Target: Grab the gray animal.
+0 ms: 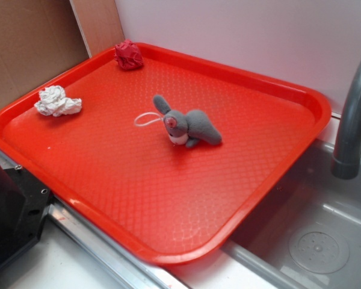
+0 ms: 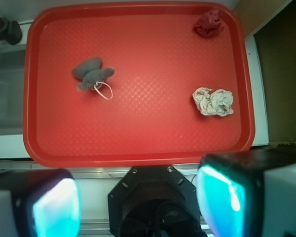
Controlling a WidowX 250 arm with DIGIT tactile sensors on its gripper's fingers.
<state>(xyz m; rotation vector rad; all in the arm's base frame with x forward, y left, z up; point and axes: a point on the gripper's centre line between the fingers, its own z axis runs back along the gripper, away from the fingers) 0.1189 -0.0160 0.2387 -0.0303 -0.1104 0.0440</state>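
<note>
the red plastic tray (image 1: 240, 198) rests partly over a gray sink basin (image 1: 313, 241), with a gray faucet spout (image 1: 355, 114) rising at the basin's far side. the tray surface carries a diamond-grid texture and a raised rim.

the gray animal (image 1: 189, 126), a small plush toy with long ears and a pink-and-white face, lies on the tray floor near its middle. a thin white string loop (image 1: 147, 118) extends from the head and lies flat on the tray. in the wrist view the gray animal (image 2: 91, 73) appears in the left half of the tray, closer to the far rim than to the near rim, with the string loop (image 2: 104, 91) trailing toward the camera.

a white paper wad (image 1: 57, 101) lies close to the tray's left rim in the exterior view, well apart from the toy. a red paper wad (image 1: 129, 55) sits in the far corner, just beside the rim. in the wrist view the white paper wad (image 2: 213, 101) and the red paper wad (image 2: 209, 23) both occupy the right half of the tray.

the gripper (image 2: 138, 202) hangs above the near edge of the tray, outside its rim. the two fingers (image 2: 54, 207) stand spread wide with nothing between them; the pincer is released. no contact exists between the gripper and the toy.
</note>
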